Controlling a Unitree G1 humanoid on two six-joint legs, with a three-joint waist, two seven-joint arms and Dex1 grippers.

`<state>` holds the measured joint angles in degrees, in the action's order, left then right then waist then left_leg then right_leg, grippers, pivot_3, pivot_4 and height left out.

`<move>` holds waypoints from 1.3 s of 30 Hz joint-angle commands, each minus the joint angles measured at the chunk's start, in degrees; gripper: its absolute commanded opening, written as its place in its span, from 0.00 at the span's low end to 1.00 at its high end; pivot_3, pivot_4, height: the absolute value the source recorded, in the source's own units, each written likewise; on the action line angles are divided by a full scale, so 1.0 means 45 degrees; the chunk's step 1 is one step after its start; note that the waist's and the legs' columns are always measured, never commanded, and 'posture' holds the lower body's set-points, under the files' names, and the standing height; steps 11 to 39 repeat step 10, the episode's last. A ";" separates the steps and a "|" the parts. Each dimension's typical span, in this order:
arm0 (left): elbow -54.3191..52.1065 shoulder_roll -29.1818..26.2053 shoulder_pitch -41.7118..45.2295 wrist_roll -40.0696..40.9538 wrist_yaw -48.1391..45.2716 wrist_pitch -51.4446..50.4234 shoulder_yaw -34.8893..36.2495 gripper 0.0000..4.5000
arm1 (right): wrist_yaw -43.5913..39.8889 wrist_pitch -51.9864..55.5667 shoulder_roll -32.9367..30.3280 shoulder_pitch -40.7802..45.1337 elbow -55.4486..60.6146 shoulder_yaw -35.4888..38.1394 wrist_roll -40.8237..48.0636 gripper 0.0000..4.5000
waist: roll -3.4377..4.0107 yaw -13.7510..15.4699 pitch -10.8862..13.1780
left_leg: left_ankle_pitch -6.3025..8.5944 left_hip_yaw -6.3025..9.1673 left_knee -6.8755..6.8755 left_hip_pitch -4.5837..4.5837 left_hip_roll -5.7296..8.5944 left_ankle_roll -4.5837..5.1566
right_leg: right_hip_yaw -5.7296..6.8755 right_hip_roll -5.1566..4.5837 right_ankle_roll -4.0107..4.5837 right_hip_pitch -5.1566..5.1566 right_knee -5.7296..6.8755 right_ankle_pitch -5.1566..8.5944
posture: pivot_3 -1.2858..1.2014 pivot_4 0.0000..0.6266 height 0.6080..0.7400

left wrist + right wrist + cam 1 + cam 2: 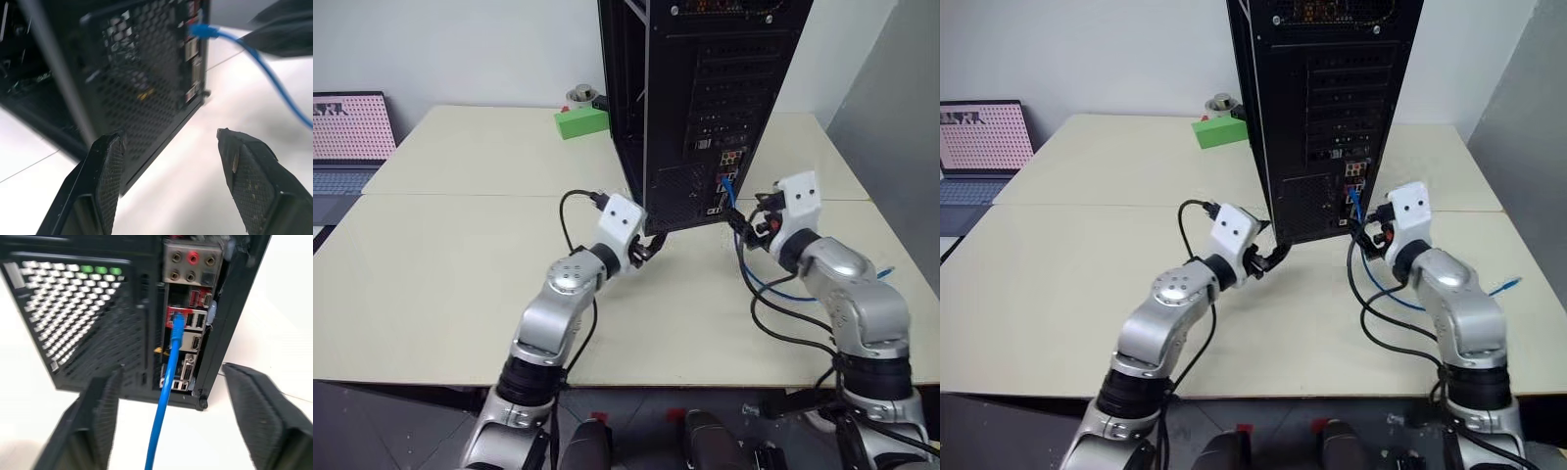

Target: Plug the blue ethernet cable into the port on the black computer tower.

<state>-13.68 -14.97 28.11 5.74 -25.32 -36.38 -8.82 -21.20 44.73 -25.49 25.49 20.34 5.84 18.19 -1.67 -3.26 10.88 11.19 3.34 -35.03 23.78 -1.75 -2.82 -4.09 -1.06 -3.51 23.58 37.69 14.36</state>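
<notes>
The black computer tower [705,98] stands upright at the back middle of the table with its rear panel facing me. The blue ethernet cable [171,362] has its plug [178,320] sitting in the port [176,313] on the red-edged connector block. From there the cord hangs down and loops over the table [783,289] to a loose end [1511,286] at the right. My right gripper [172,368] is open a short way back from the panel, and the cord runs free between its fingers. My left gripper [168,139] is open and empty by the tower's lower vent corner.
A green box [579,121] with a small grey round object [579,95] sits behind the tower on the left. A laptop [347,137] stands at the far left edge. Black robot wires [783,328] lie by the right arm. The table [440,274] is pale beige.
</notes>
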 commanded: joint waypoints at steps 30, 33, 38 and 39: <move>-0.0147 -0.2651 0.0292 0.1529 -0.2785 0.0689 0.1390 0.70 | -0.2700 -0.0190 -0.2004 -0.0926 0.1063 0.2564 0.2847 0.99 | -0.0002 0.0006 0.0002 | 0.0000 -0.0003 -0.0002 0.0002 0.0000 0.0000 | -0.0002 -0.0002 0.0000 -0.0002 -0.0006 0.0000 | 0.52 0.24 1.00; -0.0147 -0.2651 0.0292 0.1529 -0.2785 0.0689 0.1390 0.70 | -0.2700 -0.0190 -0.2004 -0.0926 0.1063 0.2564 0.2847 0.99 | -0.0002 0.0006 0.0002 | 0.0000 -0.0003 -0.0002 0.0002 0.0000 0.0000 | -0.0002 -0.0002 0.0000 -0.0002 -0.0006 0.0000 | 0.52 0.24 1.00; -0.0147 -0.2651 0.0292 0.1529 -0.2785 0.0689 0.1390 0.70 | -0.2700 -0.0190 -0.2004 -0.0926 0.1063 0.2564 0.2847 0.99 | -0.0002 0.0006 0.0002 | 0.0000 -0.0003 -0.0002 0.0002 0.0000 0.0000 | -0.0002 -0.0002 0.0000 -0.0002 -0.0006 0.0000 | 0.52 0.24 1.00; -0.0147 -0.2651 0.0292 0.1529 -0.2785 0.0689 0.1390 0.70 | -0.2700 -0.0190 -0.2004 -0.0926 0.1063 0.2564 0.2847 0.99 | -0.0002 0.0006 0.0002 | 0.0000 -0.0003 -0.0002 0.0002 0.0000 0.0000 | -0.0002 -0.0002 0.0000 -0.0002 -0.0006 0.0000 | 0.52 0.24 1.00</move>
